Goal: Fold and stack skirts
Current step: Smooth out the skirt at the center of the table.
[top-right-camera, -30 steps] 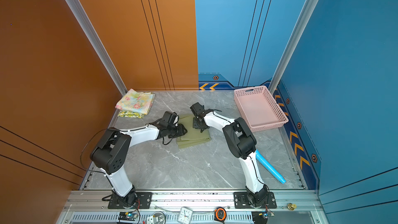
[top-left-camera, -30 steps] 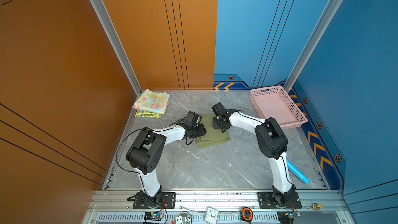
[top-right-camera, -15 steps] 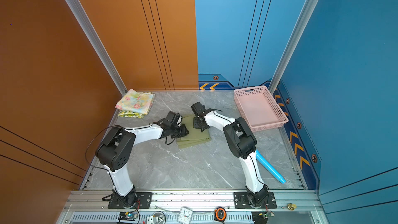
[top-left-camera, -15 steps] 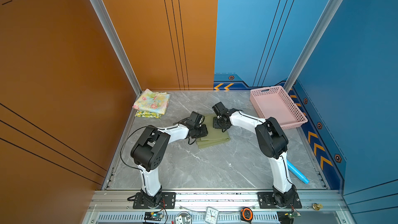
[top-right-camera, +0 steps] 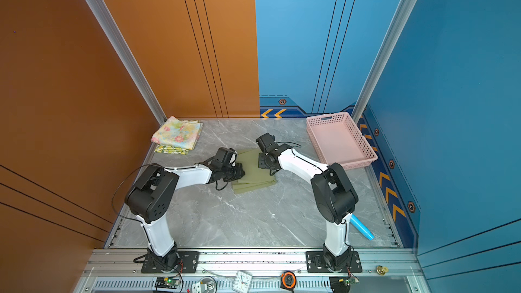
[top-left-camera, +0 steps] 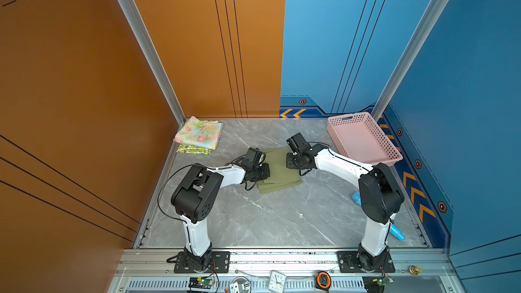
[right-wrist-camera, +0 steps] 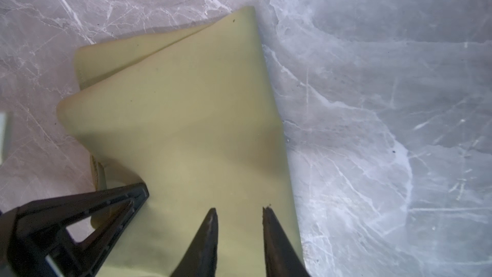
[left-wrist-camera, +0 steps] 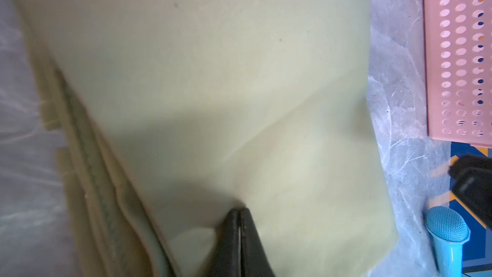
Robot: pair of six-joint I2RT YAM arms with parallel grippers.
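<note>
green skirt (top-left-camera: 279, 171) folded mid-table (top-left-camera: 267, 215), between both arms, well apart from the flowered skirt (top-left-camera: 198, 135) lying on the lemon skirt (top-left-camera: 194, 150) | left gripper (left-wrist-camera: 239, 213) clamped, apparently pinching its top fold; right gripper (right-wrist-camera: 239, 213) parted above it, gripping nothing | risk: only one layer caught, so lifting unfolds it | unclear: layers pinched; lemon skirt mostly covered

Olive green skirt (top-left-camera: 279, 174), centre of a top view: matt, finely woven cloth; floral skirt (top-left-camera: 198, 133), further upper left: soft printed cloth; tabletop (top-left-camera: 253, 215): smooth grey marble look, faint sheen; pink basket (top-left-camera: 363, 142): perforated plastic; front rail (top-left-camera: 282, 257): brushed metal.
</note>
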